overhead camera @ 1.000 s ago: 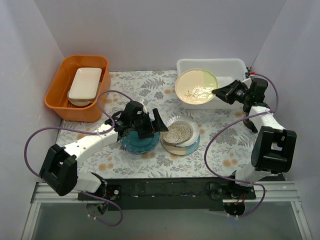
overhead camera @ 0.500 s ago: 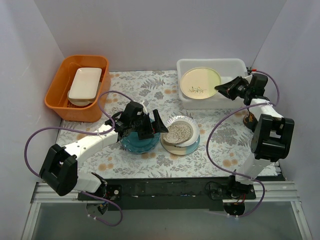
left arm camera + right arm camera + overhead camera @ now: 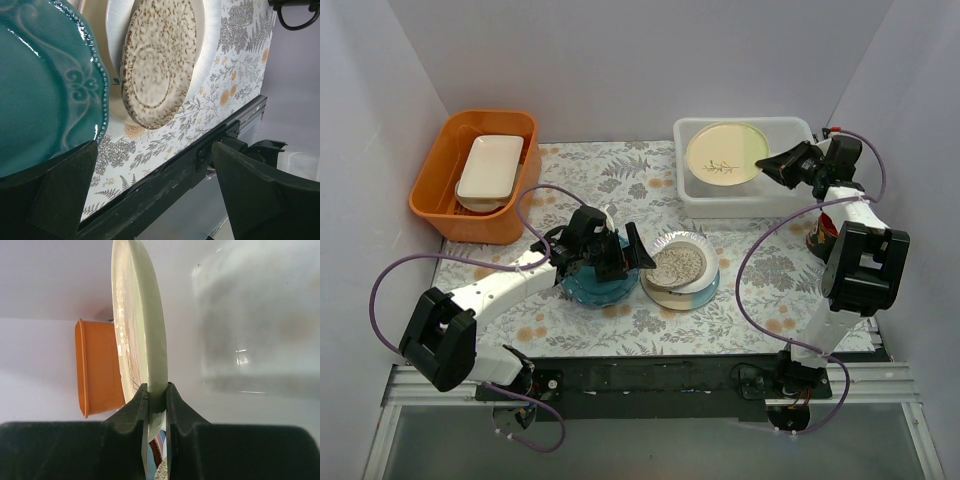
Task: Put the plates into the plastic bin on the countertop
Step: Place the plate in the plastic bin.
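Because the cream floral plate (image 3: 723,153) is stiff, glazed and breakable, and the right gripper (image 3: 156,392) pinches it only on a small piece of its rim above the plastic bin (image 3: 790,128), you should treat this hold as slippery and lower the plate gently, without twisting. The other plates lie on the counter (image 3: 770,280): the teal scalloped plate (image 3: 40,85) is just beside a stack with the speckled plate (image 3: 160,60) on top, and the left gripper (image 3: 618,252) hovers at the teal one, jaws wide and holding nothing. Take each at the rim.
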